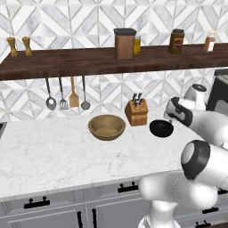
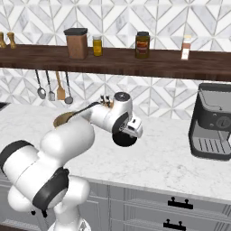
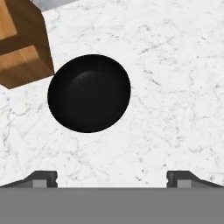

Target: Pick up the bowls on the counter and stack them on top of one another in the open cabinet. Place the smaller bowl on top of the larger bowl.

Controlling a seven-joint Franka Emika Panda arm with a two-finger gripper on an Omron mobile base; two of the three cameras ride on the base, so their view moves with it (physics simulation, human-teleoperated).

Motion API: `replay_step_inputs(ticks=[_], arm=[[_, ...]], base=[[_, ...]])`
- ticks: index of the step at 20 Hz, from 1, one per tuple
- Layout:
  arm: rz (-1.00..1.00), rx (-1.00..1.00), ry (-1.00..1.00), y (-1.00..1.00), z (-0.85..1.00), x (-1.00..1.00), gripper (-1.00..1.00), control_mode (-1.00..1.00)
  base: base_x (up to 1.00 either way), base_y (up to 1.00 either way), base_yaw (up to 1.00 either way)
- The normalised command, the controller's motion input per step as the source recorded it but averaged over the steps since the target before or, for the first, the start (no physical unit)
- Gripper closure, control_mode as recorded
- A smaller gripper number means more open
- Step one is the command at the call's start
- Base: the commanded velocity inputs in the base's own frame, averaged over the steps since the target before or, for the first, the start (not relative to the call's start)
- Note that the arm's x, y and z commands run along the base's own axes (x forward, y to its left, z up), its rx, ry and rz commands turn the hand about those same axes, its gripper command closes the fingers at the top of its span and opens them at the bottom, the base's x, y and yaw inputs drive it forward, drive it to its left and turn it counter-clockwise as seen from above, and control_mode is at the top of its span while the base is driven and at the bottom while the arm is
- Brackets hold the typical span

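The small glossy black round bowl [image 3: 89,92] sits on the white marble-look desk [image 3: 175,87], just beside the light wooden knife block [image 3: 22,43] and apart from it. The gripper [image 3: 112,177] hangs above the desk with its 2 dark fingertips [image 3: 43,177] spread wide and nothing between them; the black bowl lies ahead of them, slightly toward the left tip. The wide light-brown wooden bowl [image 1: 107,127] rests on the desk on the far side of the knife block, below the long dark-brown wooden shelf [image 1: 67,62].
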Motion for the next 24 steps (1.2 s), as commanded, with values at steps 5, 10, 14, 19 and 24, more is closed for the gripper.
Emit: replay_step_inputs(ticks=[5, 10, 14, 19, 24], arm=[[0.0, 0.05, 0.18, 0.0, -0.23, 0.5, -1.0, -1.0], [-0.01, 0.09, 0.04, -0.29, -0.57, 0.01, -1.0, -1.0], [-0.04, 0.07, 0.03, -0.27, -0.59, 0.0, -1.0, -1.0], [-0.11, 0.09, 0.02, -0.22, -0.4, 0.29, -1.0, -1.0], [-0.09, 0.01, 0.0, 0.01, -0.18, 0.39, -1.0, -1.0]], base=[[0.0, 0.0, 0.0], [0.0, 0.0, 0.0], [0.0, 0.0, 0.0], [0.0, 0.0, 0.0], [0.0, 0.0, 0.0]])
